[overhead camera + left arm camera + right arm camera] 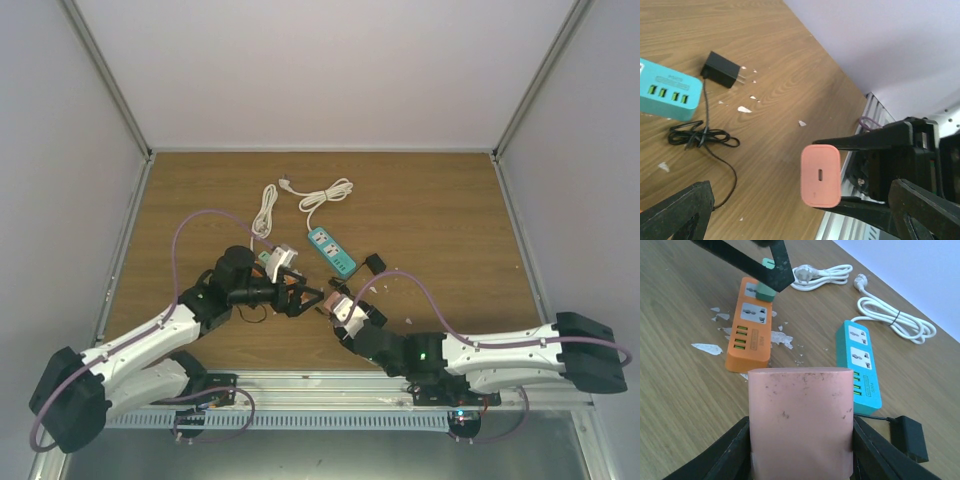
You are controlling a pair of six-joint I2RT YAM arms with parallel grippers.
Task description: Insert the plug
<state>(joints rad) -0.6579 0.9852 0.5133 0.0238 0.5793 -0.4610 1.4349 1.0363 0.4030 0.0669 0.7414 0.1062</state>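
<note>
The boxy black plug [375,263] lies on the wood surface [450,200] near the right end effector [340,305], which grips a smooth pink block [800,420]; the left end effector [312,297] gapes wide.

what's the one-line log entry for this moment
left gripper open, empty | right gripper shut on pink block | black plug lying beside teal power strip, not inserted

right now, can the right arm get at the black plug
Probably not for a grasp: the plug lies uncovered close by the right end effector, but that end effector is shut on a pink block, so it would need to set that down first.
</note>
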